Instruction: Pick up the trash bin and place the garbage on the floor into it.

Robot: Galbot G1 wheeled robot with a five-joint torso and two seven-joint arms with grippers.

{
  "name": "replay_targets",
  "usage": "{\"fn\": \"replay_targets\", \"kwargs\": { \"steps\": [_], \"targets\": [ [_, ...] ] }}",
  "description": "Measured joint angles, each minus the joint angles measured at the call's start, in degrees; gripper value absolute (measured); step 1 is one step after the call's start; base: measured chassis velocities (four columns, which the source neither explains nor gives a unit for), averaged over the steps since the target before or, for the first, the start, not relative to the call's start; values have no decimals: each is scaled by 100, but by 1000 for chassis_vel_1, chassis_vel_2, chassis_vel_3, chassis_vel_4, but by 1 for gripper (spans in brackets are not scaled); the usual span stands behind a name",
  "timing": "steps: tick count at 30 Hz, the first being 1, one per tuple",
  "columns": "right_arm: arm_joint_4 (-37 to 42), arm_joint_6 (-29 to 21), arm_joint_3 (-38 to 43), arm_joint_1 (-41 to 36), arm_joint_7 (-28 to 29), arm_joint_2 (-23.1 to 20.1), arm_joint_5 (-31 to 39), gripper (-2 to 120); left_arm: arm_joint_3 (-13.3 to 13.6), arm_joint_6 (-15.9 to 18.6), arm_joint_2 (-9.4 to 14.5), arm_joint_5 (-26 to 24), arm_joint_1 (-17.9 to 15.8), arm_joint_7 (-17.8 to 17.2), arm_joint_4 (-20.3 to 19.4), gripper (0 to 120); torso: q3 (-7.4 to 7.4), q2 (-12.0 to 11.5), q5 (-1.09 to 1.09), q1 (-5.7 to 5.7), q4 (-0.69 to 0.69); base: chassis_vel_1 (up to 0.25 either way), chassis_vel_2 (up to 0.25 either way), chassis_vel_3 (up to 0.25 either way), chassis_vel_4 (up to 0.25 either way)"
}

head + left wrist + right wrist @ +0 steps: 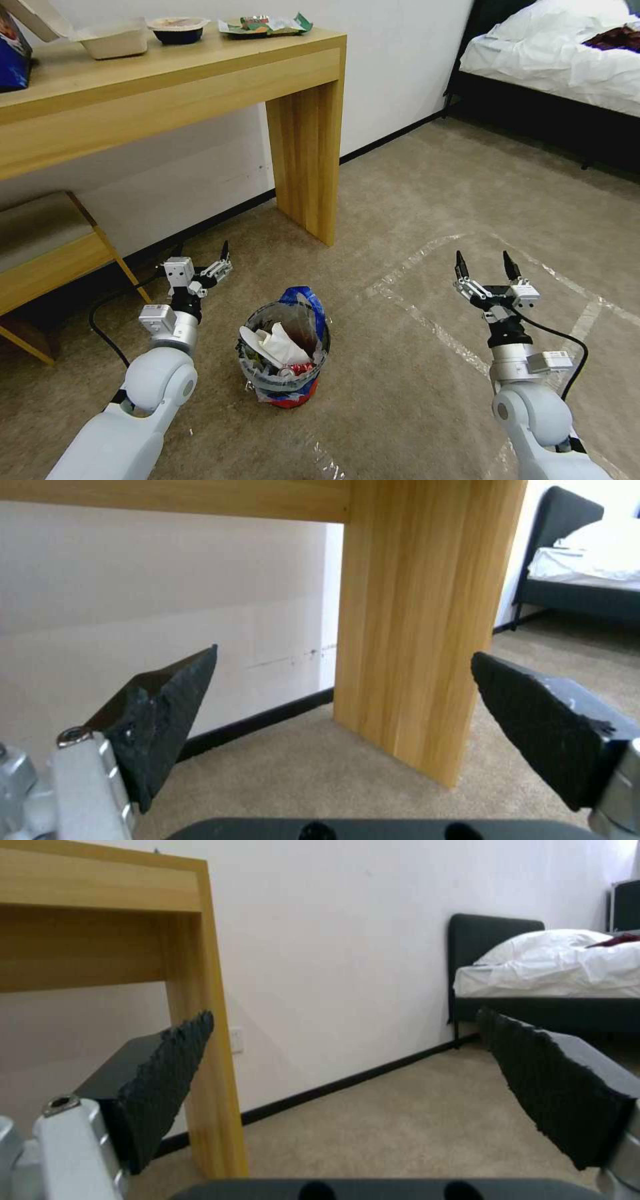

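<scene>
Since trash bin (285, 353) at lower centre looks full, keep left gripper (217, 261) and right gripper (485, 267) released, clear.

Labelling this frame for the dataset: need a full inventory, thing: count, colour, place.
trash bin: 1, red with clear bag and blue handles, on the floor between the two arms.
garbage: several pieces, white and red, inside the bin.
floor: beige carpet, pale tape lines ahead on the right.
wooden table: 1, light wood, against the wall on the left.
food containers: a few, white and dark, on the table top.
blue bag: 1, on the table's left end.
bench: 1, wood with grey seat, under the table.
bed: 1, white sheets on dark frame, far right.
left gripper: open, empty, left of the bin.
right gripper: open, empty, over the tape lines.
</scene>
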Motion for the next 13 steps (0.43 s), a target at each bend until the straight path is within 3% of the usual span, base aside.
{"fn": "replay_targets", "kwargs": {
  "steps": [13],
  "targets": [
    [-6, 0, -5, 6, -7, -6, 7, 100, -2, 15, 5, -15, 1, -11, -8, 100, 0, 0, 0, 0, 0, 0, 0, 0, 0]
  ]
}}
